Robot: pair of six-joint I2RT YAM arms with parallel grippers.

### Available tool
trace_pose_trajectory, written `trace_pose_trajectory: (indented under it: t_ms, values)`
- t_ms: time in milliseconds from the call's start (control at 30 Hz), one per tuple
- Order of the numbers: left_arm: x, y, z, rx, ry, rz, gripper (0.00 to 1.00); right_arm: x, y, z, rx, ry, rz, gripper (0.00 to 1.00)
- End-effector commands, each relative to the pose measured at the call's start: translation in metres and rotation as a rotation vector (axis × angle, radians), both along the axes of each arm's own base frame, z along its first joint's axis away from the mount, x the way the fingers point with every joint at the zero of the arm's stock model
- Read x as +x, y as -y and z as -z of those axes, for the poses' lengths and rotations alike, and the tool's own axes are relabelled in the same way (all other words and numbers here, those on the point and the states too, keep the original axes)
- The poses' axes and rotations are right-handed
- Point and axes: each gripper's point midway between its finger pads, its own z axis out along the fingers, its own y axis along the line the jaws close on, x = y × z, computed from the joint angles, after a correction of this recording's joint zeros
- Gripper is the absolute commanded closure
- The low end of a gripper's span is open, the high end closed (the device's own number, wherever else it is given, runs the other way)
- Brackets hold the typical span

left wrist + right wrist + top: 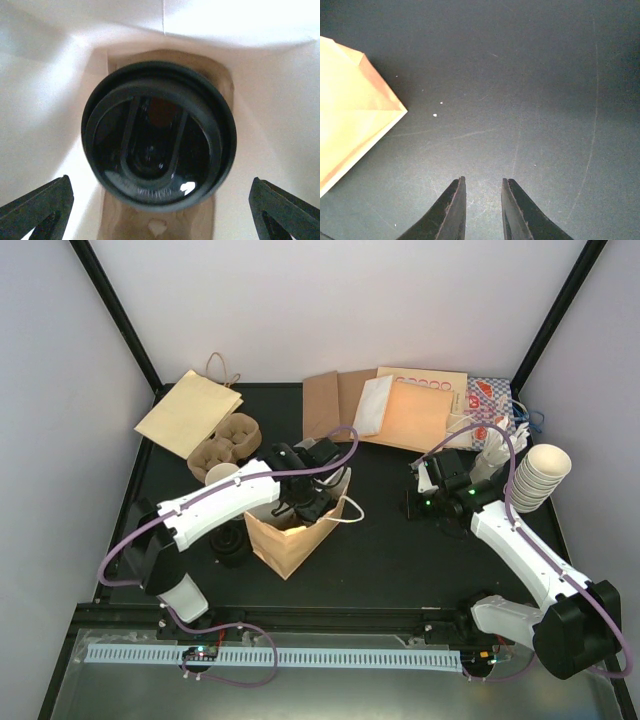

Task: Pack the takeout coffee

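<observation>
In the left wrist view a takeout coffee (159,135) stands upright at the bottom of a brown paper bag (45,115), its round black sip lid facing the camera. My left gripper (160,181) is open inside the bag. Its fingers (42,205) stand wide on either side of the lid and touch nothing. From above, the bag (290,540) stands open at table centre with my left gripper (300,502) reaching into its mouth. My right gripper (425,492) hovers over bare black table to the right, its jaws (482,180) slightly apart with nothing between them.
A brown pulp carrier (225,443) and a lidless cream cup (222,476) sit left of the bag, with black lids (232,543) nearer the front. A stack of cream cups (538,478) stands at the far right. Flat paper bags (420,410) lie along the back.
</observation>
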Motion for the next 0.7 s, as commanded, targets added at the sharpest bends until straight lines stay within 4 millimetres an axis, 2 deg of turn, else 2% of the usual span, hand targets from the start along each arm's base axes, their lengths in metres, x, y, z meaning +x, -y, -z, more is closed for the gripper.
trace_pose_trajectory:
  t_ms: [0, 467, 667]
  values:
    - [-0.002, 0.0, -0.027, -0.051, 0.023, 0.004, 0.01, 0.003, -0.002, -0.01, 0.015, 0.021, -0.008, 0.77]
    - [-0.009, -0.005, -0.064, -0.122, 0.059, 0.002, 0.01, 0.002, -0.002, -0.012, 0.018, 0.017, -0.01, 0.77]
    - [-0.013, -0.005, -0.073, -0.149, 0.061, 0.007, 0.01, 0.002, -0.003, -0.012, 0.021, 0.018, -0.015, 0.77]
